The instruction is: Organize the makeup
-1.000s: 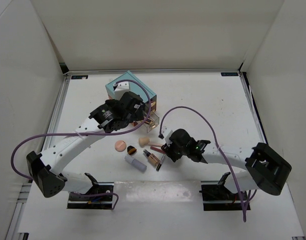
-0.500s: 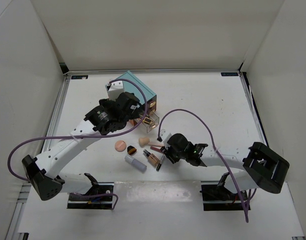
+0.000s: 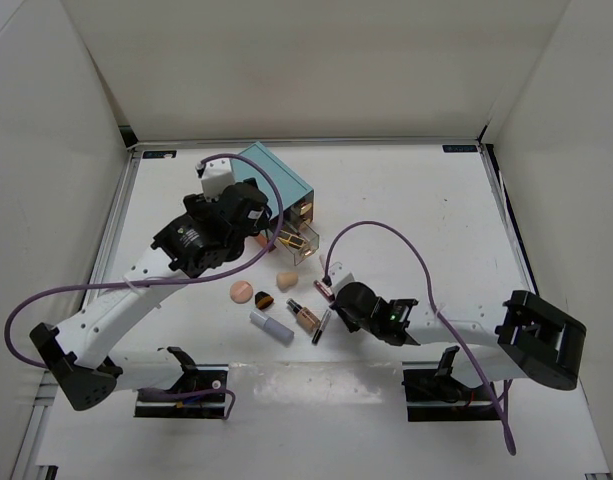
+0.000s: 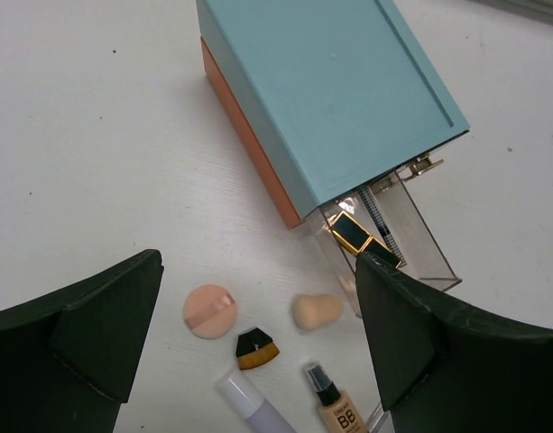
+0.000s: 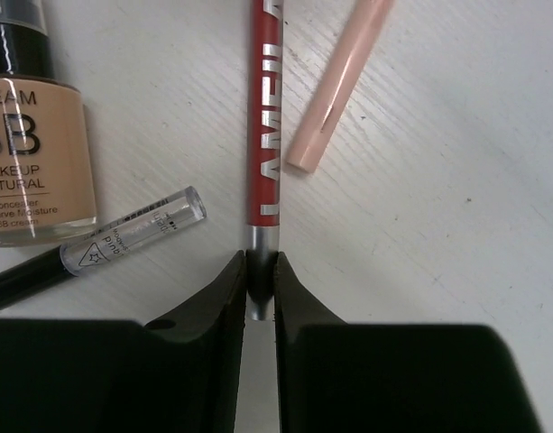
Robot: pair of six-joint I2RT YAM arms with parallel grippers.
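Right wrist footage is where the grip can be read: the right gripper (image 5: 261,290) is closed to a narrow slit on the silver end of a red pencil (image 5: 265,117), a contact that is hidden beneath the wrist in the top external view. From the jaws the pencil's long axis is carried straight away from the gripper, with the red barrel running out past the far edge of that view. Whether it is lifted off the table (image 5: 438,225) cannot be told. A pale pink pencil (image 5: 339,81) is laid just beside it on the right at a slant, while a clear-capped tube (image 5: 123,236) and the foundation bottle (image 5: 32,171) are laid to its left. The left wrist view shows the left gripper (image 4: 258,271), spread wide with nothing held, above the teal box (image 4: 330,99). A clear drawer (image 4: 420,253) is pulled out of that box, and a black-and-gold case (image 4: 357,236) is lodged inside it. Below the box, the peach puff (image 4: 210,311), beige sponge (image 4: 315,311), small brush (image 4: 255,350) and white tube (image 4: 249,404) are spread close together on the table.
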